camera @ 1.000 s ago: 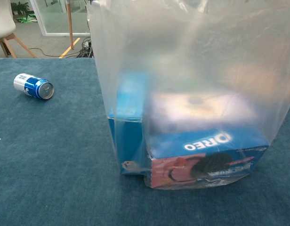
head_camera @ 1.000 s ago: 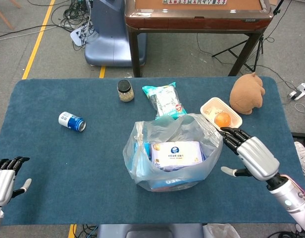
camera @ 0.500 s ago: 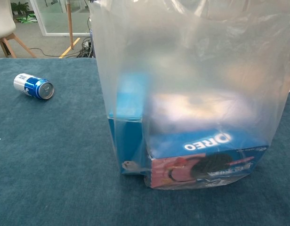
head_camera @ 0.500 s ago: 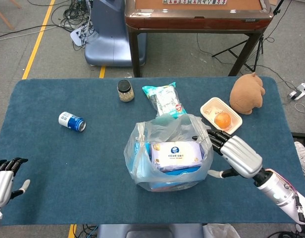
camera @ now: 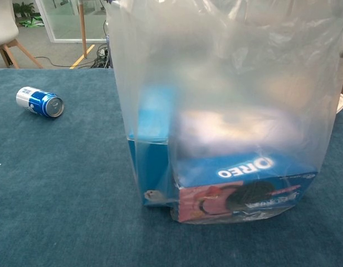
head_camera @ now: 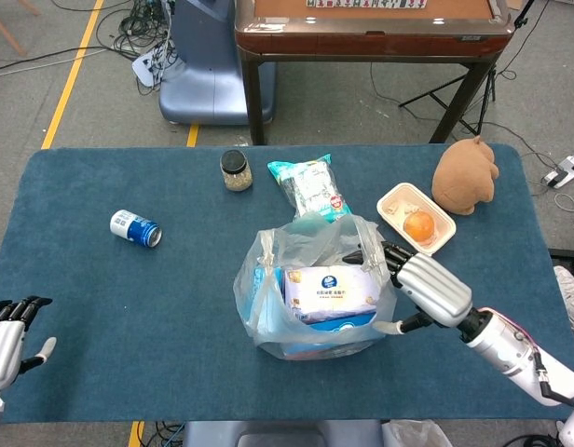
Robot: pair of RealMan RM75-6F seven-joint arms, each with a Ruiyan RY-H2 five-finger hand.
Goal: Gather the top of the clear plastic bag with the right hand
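The clear plastic bag (head_camera: 310, 284) stands in the middle of the blue table, its mouth open upward, with a white pack and blue boxes inside. In the chest view the bag (camera: 227, 83) fills most of the frame, an Oreo box (camera: 244, 181) showing through its wall. My right hand (head_camera: 425, 287) is against the bag's right side, its dark fingertips (head_camera: 369, 254) touching the upper right rim; nothing is gathered in it. My left hand (head_camera: 9, 328) hovers above the table's near left corner, fingers apart, holding nothing.
A blue can (head_camera: 135, 228) lies on its side at the left. Behind the bag are a jar (head_camera: 236, 170) and a snack packet (head_camera: 311, 187). A white tray (head_camera: 401, 200) with an orange (head_camera: 419, 226) and a brown plush toy (head_camera: 466, 174) sit at the back right.
My right hand has moved left from beside the bag until its fingers reach the bag's right rim, pushing that side inward. The left hand has stayed put.
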